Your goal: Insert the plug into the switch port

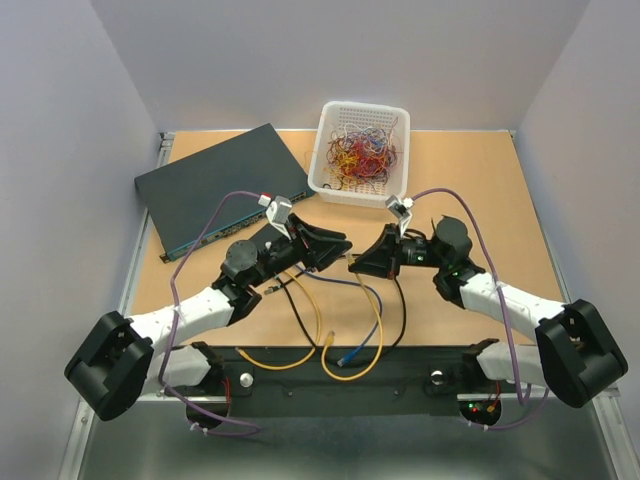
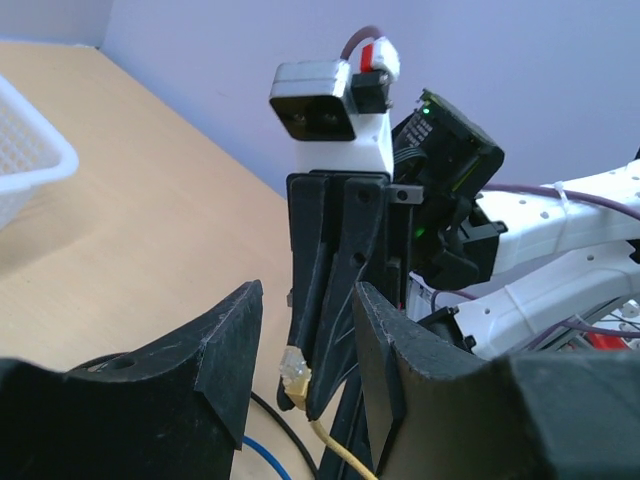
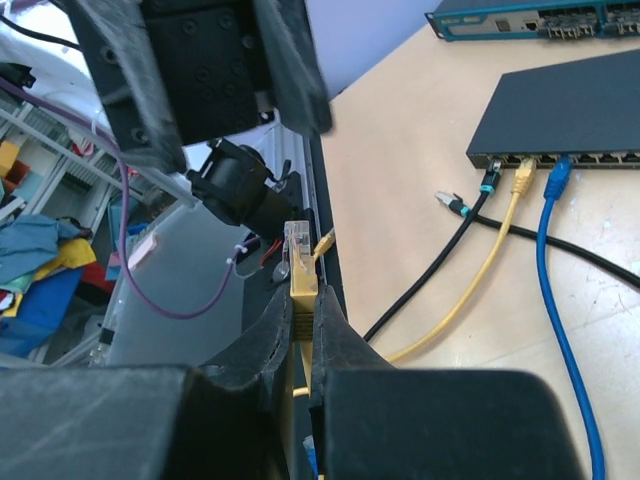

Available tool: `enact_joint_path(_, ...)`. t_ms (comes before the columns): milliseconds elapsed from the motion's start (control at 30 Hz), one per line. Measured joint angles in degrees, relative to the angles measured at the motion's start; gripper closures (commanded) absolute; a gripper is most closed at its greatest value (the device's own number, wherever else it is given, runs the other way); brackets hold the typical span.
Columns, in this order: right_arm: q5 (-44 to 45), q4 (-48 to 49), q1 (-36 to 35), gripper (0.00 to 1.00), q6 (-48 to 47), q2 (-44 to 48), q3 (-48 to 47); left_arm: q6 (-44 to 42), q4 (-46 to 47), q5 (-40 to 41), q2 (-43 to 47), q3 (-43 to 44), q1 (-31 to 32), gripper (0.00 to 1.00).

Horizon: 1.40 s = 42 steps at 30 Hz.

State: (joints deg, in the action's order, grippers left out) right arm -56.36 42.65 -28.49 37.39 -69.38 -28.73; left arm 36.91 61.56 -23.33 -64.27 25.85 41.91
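Note:
My right gripper (image 3: 303, 300) is shut on a yellow plug (image 3: 298, 252) with a clear tip; the tip sticks out past the fingertips. The small black switch (image 3: 575, 105) lies on the table to the upper right in the right wrist view. Its port row (image 3: 600, 157) faces me, with black, yellow and blue cables plugged in at its left end. My left gripper (image 2: 308, 305) is open. The right gripper's fingers and the plug (image 2: 293, 368) show between the left gripper's jaws in the left wrist view, without touching them. In the top view both grippers meet mid-table, left (image 1: 335, 245) and right (image 1: 358, 265), and the left arm mostly hides the switch.
A large dark blue-grey box (image 1: 225, 185) lies at the back left. A white basket (image 1: 360, 150) of coloured bands stands at the back centre. Yellow, black and blue cables (image 1: 345, 340) loop over the front of the table. A loose black cable end (image 3: 450, 203) lies near the switch.

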Motion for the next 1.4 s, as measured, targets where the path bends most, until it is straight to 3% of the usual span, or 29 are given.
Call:
enact_joint_path(833,2.56,3.21,-2.34,1.00,1.05,-1.46,-0.52,-0.42,-0.09,-1.40,-2.27,-2.60,0.00,0.58)
enact_joint_path(1000,2.64,3.50,-2.34,1.00,1.09,-2.12,-0.66,-0.48,-0.48,-1.77,-1.81,-2.91,0.00,0.72)
enact_joint_path(1167,2.78,4.15,-2.34,1.00,1.25,-2.45,-0.85,-0.39,-0.24,-1.97,-1.55,-2.91,0.00,0.91)
enact_joint_path(1267,2.80,4.39,-2.34,1.00,1.25,-2.45,-0.85,-0.20,0.00,-2.40,-1.55,-2.89,0.00,0.97)
enact_joint_path(1300,2.91,4.42,-2.34,0.98,1.25,-2.45,-0.85,-0.20,0.00,-2.51,-1.55,-2.91,0.00,0.98)
enact_joint_path(1333,3.26,4.42,-2.34,0.66,1.25,-2.45,-0.85,-0.13,-0.02,-2.60,-1.55,-2.91,0.00,1.00)
enact_joint_path(1367,3.48,4.39,-2.34,0.50,1.25,-2.45,-0.85,-0.13,-0.07,-2.62,-1.55,-2.91,0.00,1.00)
enact_joint_path(1400,3.89,4.35,-2.34,0.41,0.94,-2.45,-0.85,-0.22,-0.15,-2.58,-1.55,-2.89,0.00,1.00)
